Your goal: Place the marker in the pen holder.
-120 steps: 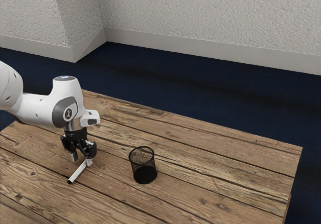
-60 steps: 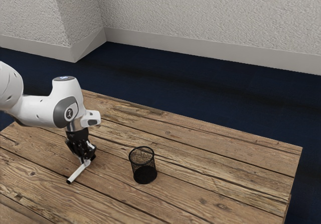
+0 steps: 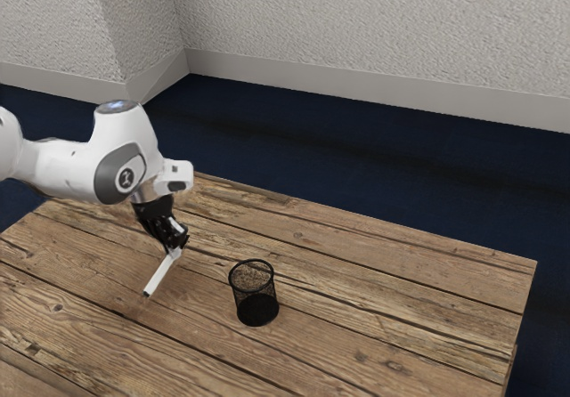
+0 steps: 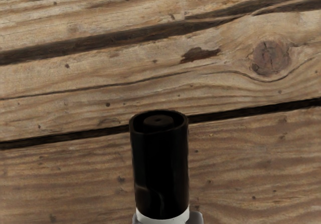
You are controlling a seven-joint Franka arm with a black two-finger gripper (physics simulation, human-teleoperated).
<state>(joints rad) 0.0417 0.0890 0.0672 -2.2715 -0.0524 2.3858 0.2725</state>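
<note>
Several wooden planks (image 3: 401,312), blue floor (image 3: 356,174)

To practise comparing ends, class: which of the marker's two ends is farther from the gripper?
The black-tipped end of the marker: it slants down toward the table, whereas the other end is up at the gripper.

The gripper (image 3: 175,249) holds 1 white marker (image 3: 160,274) tilted above the table (image 3: 401,326), near 1 black mesh pen holder (image 3: 257,308).

The white, black-ended marker (image 3: 160,275) is held aslant. Toward the exterior view's right, the black mesh pen holder (image 3: 256,304) stands upright.
</note>
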